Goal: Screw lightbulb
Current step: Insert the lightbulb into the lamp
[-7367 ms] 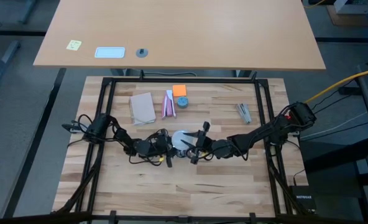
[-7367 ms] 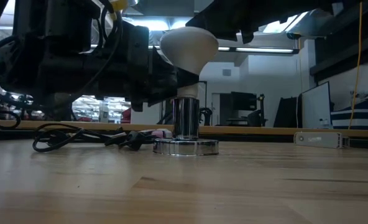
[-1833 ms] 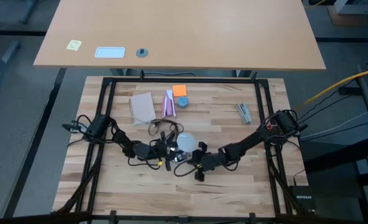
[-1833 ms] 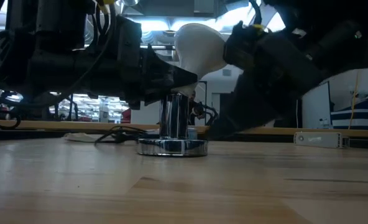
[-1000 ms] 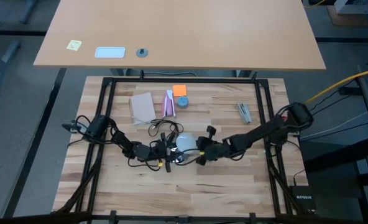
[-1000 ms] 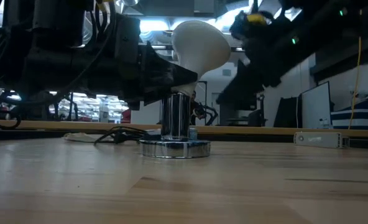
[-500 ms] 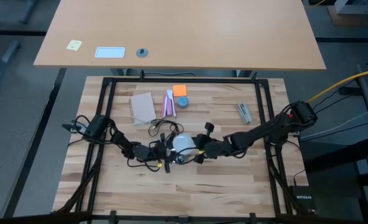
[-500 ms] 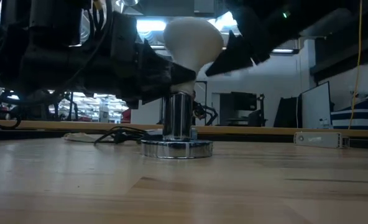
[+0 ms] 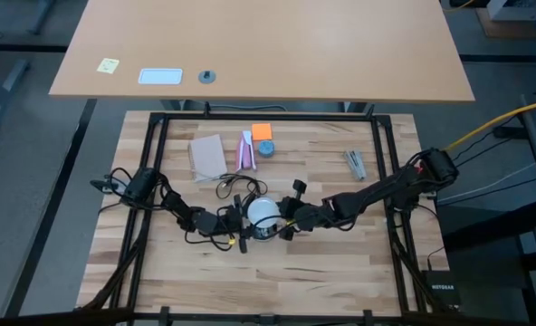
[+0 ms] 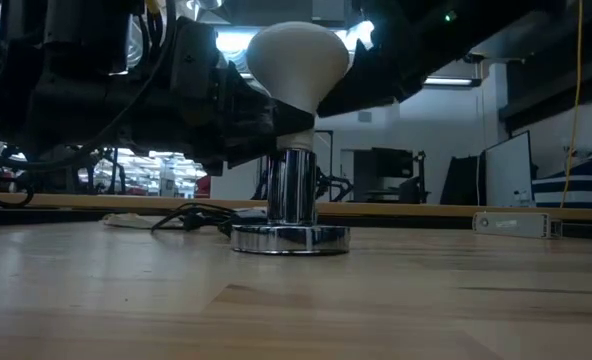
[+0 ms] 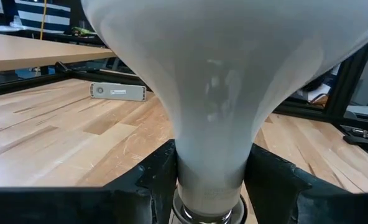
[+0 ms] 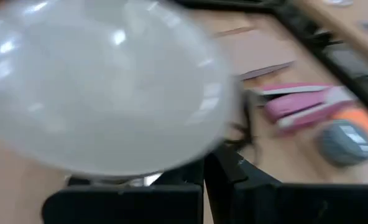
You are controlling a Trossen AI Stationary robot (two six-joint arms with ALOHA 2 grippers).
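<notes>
The lightbulb (image 10: 298, 62) stood upright in the chrome socket (image 10: 290, 236), neck down in the polished column and globe on top, near the middle of the wooden table (image 9: 340, 263). From above, the lightbulb (image 9: 263, 211) showed as a white round between the two arms.

The left gripper (image 11: 210, 180) sat at the bulb's neck, just above the socket's collar; its two dark fingers (image 11: 153, 177) stood on either side of the narrow neck, close against it, clasping the lightbulb (image 11: 227, 81) loosely (whether the pads pressed the glass or merely flanked it could not be told). In the high view the left gripper (image 9: 243, 220) reached the bulb from the socket's left.

The right gripper (image 9: 284, 220) lay just beside the globe, on the socket's other side, its fingers closed together and holding nothing. Its wrist camera looked straight at the frosted globe (image 12: 103, 87), which filled most of that view.

Behind the socket, a thin dark cord (image 10: 191, 217) trailed along the tabletop. Farther back from the socket lay a pink-and-white stapler-like tool, a tan card (image 9: 207, 157), an orange note (image 9: 262, 131) with a small blue-grey round thing (image 9: 265, 148) beside it, and, well apart toward the right arm's side, a small grey metal piece (image 9: 355, 164).
</notes>
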